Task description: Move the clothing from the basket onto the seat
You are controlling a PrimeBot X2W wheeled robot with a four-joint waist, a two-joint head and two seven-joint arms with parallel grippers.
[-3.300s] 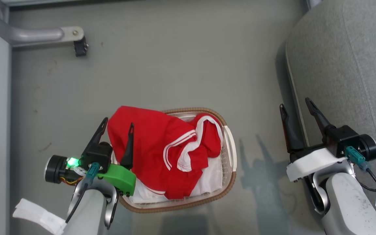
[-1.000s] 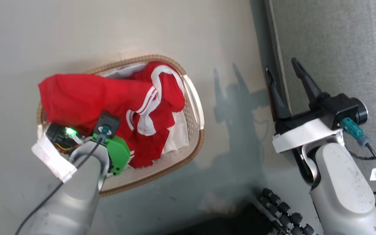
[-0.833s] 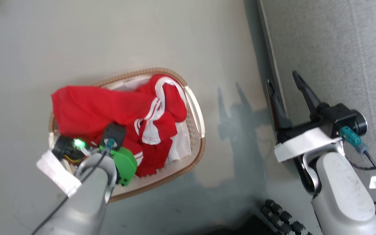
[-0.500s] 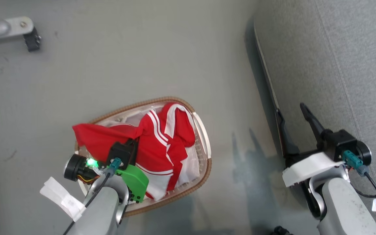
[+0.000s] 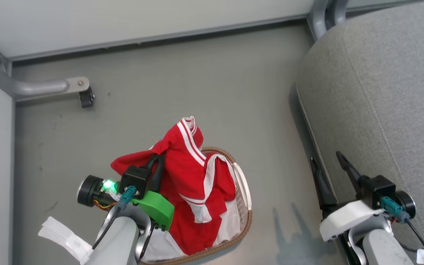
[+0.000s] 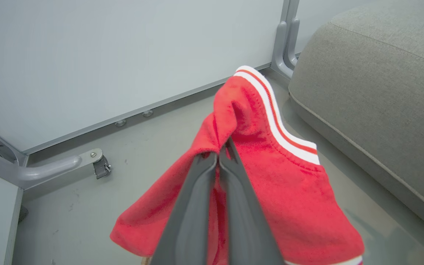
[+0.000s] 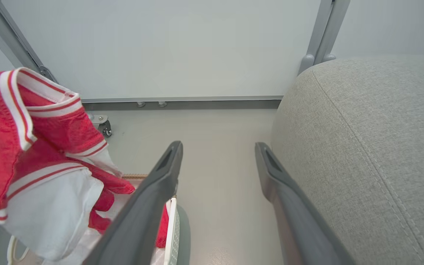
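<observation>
My left gripper (image 5: pixel 156 162) is shut on a fold of the red clothing (image 5: pixel 193 173). The garment, striped and trimmed in white, hangs from it above the basket (image 5: pixel 248 217), its lower end still trailing inside over a white sheet. In the left wrist view the two fingers of my left gripper (image 6: pixel 221 147) pinch the clothing (image 6: pixel 271 176) just below its striped hem. My right gripper (image 5: pixel 326 157) stands open and empty beside the front edge of the grey seat (image 5: pixel 381 92). The right wrist view shows my right gripper (image 7: pixel 218 147) with wide jaws, the clothing (image 7: pixel 31 129) at left, the basket (image 7: pixel 171 221) below and the seat (image 7: pixel 363 147) at right.
The basket stands on grey floor (image 5: pixel 197 81) between a pale wall panel (image 5: pixel 123 22) and the seat. A grey metal leg with a black caster (image 5: pixel 86 98) juts out at the far left. A metal post (image 5: pixel 322 14) rises behind the seat's corner.
The head camera has tilted and turned, shifting the whole picture. My left gripper, shut on the clothing, has risen and drawn the garment up out of the basket. The right gripper stays open.
</observation>
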